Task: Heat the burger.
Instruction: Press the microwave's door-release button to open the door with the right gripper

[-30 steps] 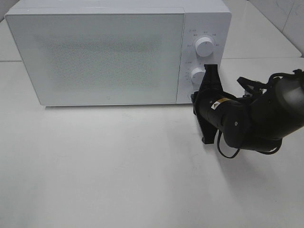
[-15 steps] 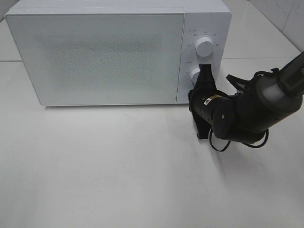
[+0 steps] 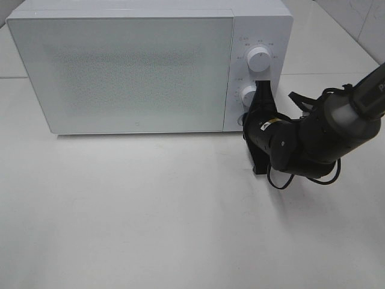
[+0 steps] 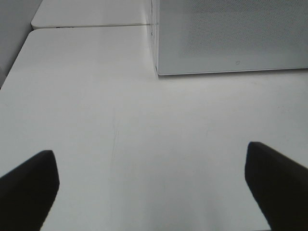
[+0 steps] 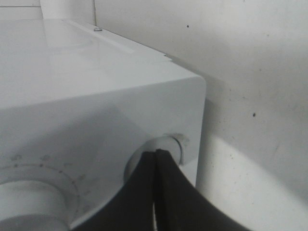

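At right of centre, the right gripper (image 5: 155, 155), pinched shut, half-covers the microwave (image 3: 138, 66)'s lower knob (image 3: 247, 94). Door opaque. Left gripper (image 4: 153, 168) spread wide, fingers cropped.

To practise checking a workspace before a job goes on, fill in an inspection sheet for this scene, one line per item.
Surface: white table, faint scuffs.
Job's things: burger not seen; microwave with its door shut.
Clutter: nothing seen.
Grippers: right gripper has its jaws shut, tips at a small round control near the panel's corner; left gripper has its jaws open above bare table.
Cables: black cable loops under the right arm.
Surroundings: tiled wall behind on the right.
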`<state>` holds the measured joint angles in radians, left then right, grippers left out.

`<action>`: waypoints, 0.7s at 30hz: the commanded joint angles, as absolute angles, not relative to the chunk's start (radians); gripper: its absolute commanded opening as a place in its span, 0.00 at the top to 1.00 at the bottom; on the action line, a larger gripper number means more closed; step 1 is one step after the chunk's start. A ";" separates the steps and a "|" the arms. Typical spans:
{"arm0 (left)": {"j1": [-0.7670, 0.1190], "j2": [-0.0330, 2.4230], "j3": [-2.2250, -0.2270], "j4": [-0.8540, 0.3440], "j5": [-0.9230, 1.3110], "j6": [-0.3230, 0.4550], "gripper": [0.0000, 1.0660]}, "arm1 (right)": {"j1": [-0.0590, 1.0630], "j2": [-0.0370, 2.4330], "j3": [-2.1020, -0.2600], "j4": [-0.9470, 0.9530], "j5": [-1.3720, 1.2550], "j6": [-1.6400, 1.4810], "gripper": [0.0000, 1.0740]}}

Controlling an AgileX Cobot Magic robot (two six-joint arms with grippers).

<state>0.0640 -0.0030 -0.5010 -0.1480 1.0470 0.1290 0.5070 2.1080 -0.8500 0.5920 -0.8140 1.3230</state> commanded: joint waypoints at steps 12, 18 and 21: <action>0.057 -0.026 -0.497 -0.152 1.039 0.121 0.03 | 0.500 2.132 -0.933 0.621 -0.957 1.282 0.99; 0.057 -0.026 -0.497 -0.152 1.039 0.121 0.03 | 0.500 2.154 -0.971 0.625 -0.992 1.274 0.99; 0.057 -0.026 -0.497 -0.152 1.039 0.122 0.03 | 0.500 2.164 -1.001 0.627 -1.001 1.260 0.99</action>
